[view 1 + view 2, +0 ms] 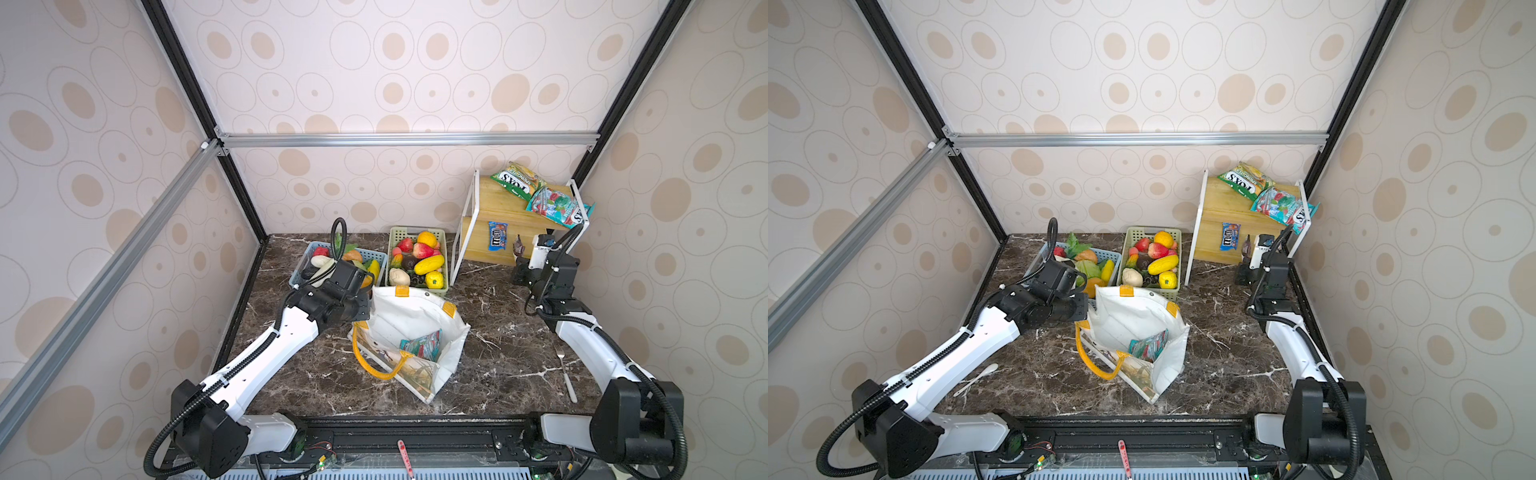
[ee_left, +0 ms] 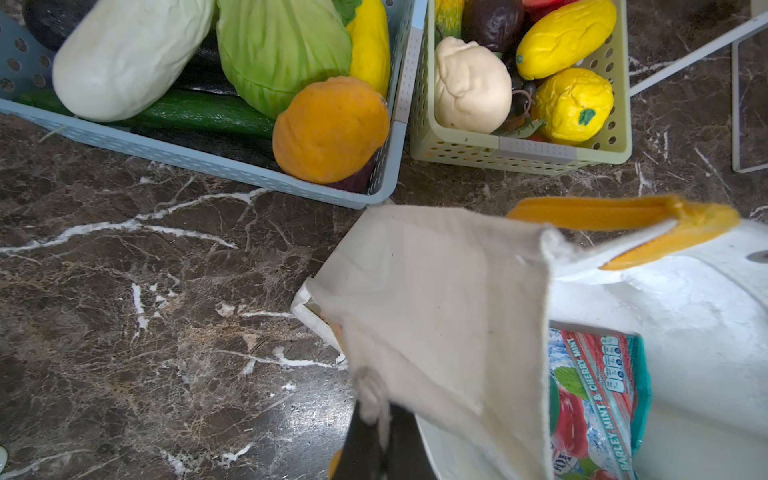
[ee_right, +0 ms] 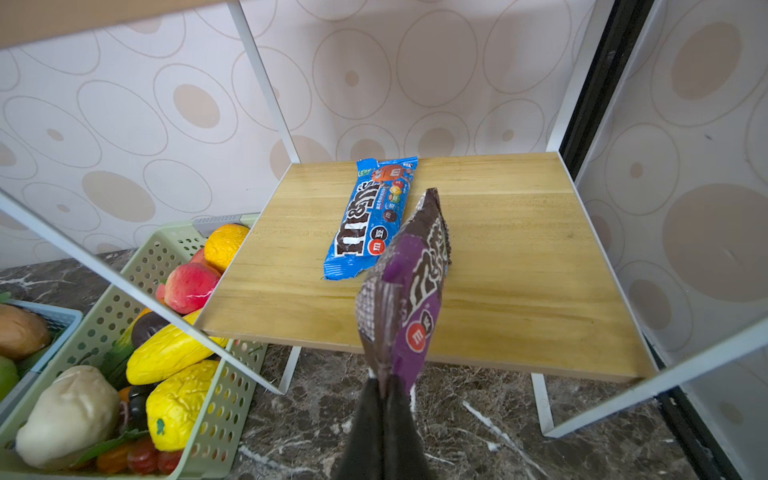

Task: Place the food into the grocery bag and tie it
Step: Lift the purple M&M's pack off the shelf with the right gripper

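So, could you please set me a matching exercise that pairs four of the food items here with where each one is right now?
Things:
1. teal mint packet
2. blue candy packet
3. dark purple packet
4. green cabbage

Places:
A. in the blue basket
B. pinched in the right gripper
C. inside the grocery bag
D. lying flat on the lower wooden shelf

Pairs: 1-C, 2-D, 3-B, 4-A.
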